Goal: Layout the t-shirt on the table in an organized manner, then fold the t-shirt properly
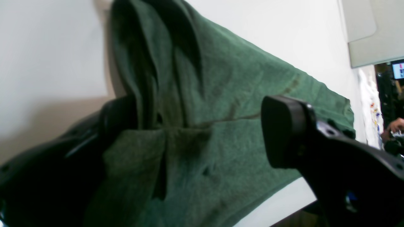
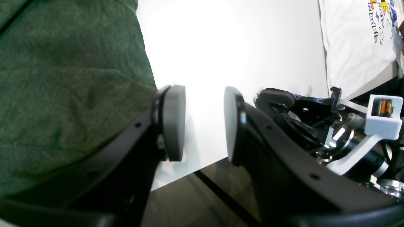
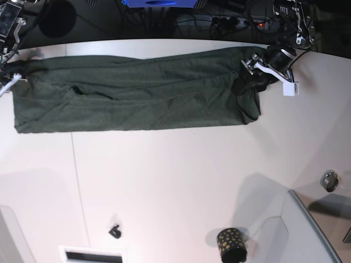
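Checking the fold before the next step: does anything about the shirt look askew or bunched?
Yes. The t-shirt lies as a long band on the table, but its end by the left claw is bunched into ridges and curls. The rest lies fairly flat.

T-shirt (image 3: 137, 96) plain dark green; table (image 3: 181, 181) white; cup (image 3: 231, 245) black, gold dots.

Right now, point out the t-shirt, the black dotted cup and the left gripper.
t-shirt (image 3: 137, 98): base view, middle of the folded green band.
black dotted cup (image 3: 232, 245): base view, its side wall.
left gripper (image 1: 202, 126): left wrist view, between its open fingertips, over cloth.
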